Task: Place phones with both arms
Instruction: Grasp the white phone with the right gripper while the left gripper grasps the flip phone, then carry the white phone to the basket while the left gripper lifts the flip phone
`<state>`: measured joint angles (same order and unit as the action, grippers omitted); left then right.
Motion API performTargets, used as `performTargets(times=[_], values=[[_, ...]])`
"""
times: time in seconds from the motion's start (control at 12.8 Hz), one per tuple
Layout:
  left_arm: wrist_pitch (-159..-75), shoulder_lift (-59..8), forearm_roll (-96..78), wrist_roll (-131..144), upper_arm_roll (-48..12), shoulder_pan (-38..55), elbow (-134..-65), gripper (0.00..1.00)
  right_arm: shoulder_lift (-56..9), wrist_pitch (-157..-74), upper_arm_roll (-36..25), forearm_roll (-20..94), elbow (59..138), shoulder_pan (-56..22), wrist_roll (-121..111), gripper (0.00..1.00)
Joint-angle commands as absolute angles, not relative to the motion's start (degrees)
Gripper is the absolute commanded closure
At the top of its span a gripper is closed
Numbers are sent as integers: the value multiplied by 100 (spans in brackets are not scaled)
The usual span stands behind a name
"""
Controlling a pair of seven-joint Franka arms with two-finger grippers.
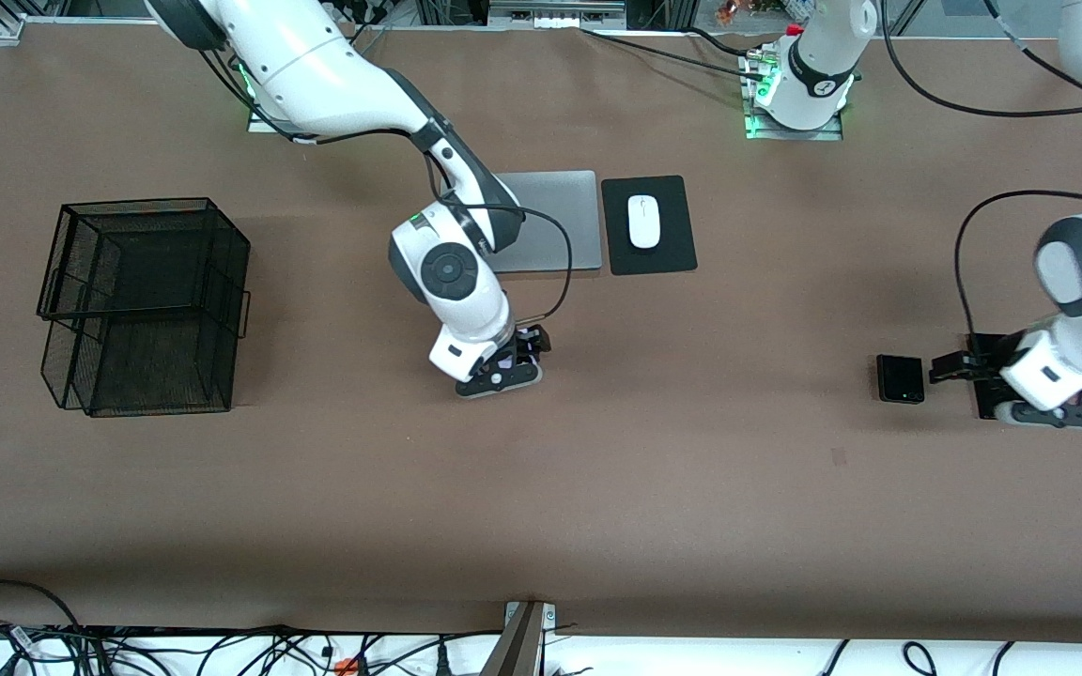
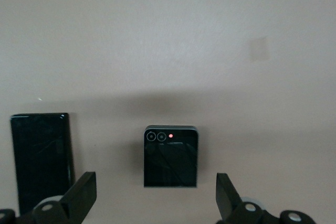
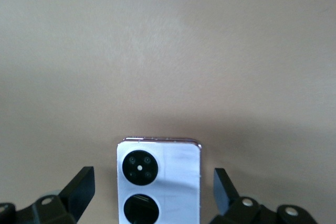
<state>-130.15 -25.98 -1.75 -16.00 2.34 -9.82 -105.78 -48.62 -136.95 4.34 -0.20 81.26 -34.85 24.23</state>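
The small lilac phone [image 3: 159,182] with two black camera circles lies flat on the brown table. My right gripper [image 3: 155,195] is open over it, one finger on each side with gaps to the phone. In the front view the right hand [image 1: 527,349] hides most of this phone. The small squarish black phone [image 1: 900,378] lies toward the left arm's end of the table. My left gripper [image 1: 943,368] is open and empty just beside it. In the left wrist view the black phone [image 2: 171,156] lies ahead of the open fingers [image 2: 79,198]. The longer black slab [image 2: 42,156] lies beside it, partly under the left hand.
A stacked black wire-mesh tray [image 1: 142,305] stands toward the right arm's end. A silver laptop [image 1: 555,221] and a white mouse [image 1: 642,221] on a black pad [image 1: 649,258] lie near the robots' bases. Cables run along the table's near edge.
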Motion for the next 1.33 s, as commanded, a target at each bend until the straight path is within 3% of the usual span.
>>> performTargets(times=[0.0, 0.31, 0.39, 0.47, 0.55, 0.63, 1.02, 1.25], values=[[-13833, -2697, 26, -1775, 141, -1134, -11206, 0, -5158, -13816, 352, -403, 7928, -3612, 2592, 0], [-14124, -2988, 35, -1854, 70, -1081, -11311, 0, -5256, -13816, 352, -501, 7945, -3709, 2663, 0], [-14133, -3032, 35, -1994, 70, -1081, -11320, 0, -5265, -13808, 343, -501, 7954, -3718, 2654, 8], [-14142, -3067, 35, -2065, 70, -1081, -11320, 0, -5239, -13782, 343, -484, 7954, -3700, 2637, 43], [-14255, -3137, 35, -2092, 70, -1081, -11312, 0, -5212, -13746, 343, -457, 7954, -3665, 2637, 63], [-14369, -3216, 35, -2100, 70, -1098, -11312, 0, -5195, -13711, 343, -457, 7963, -3665, 2637, 74], [-14493, -3339, 18, -2092, 62, -1107, -11312, 0, -3870, -11448, -402, -457, 7963, -3568, 2672, 78], [-14493, -3393, 26, -2092, 62, -1125, -11294, 0, -3245, -10716, -1114, -431, 8208, -3568, 2646, 78]])
